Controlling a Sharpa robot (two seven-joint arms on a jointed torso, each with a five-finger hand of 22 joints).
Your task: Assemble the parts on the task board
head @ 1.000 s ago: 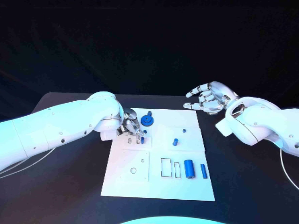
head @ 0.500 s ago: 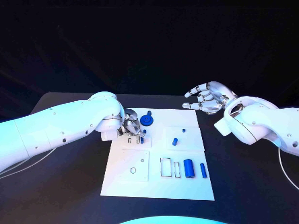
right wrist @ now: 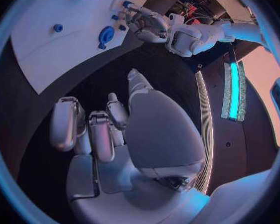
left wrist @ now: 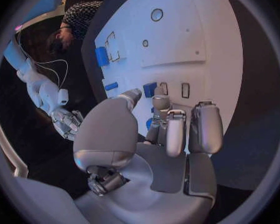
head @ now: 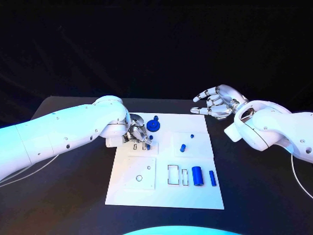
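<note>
While the near edge of the task board [head: 164, 198] carries nothing to handle, two blue cylinders [head: 197, 176] lie a little farther, toward its right edge. Farther still, near the left edge, the left hand [head: 137, 133] is about to pinch a small blue part [left wrist: 150, 89] just beside two small slots [left wrist: 185, 90]. I judge it should then keep the part upright and lower it slowly, straight into the slot. At the far right corner, the right hand [head: 214, 104] hovers with fingers spread, holding nothing.
</note>
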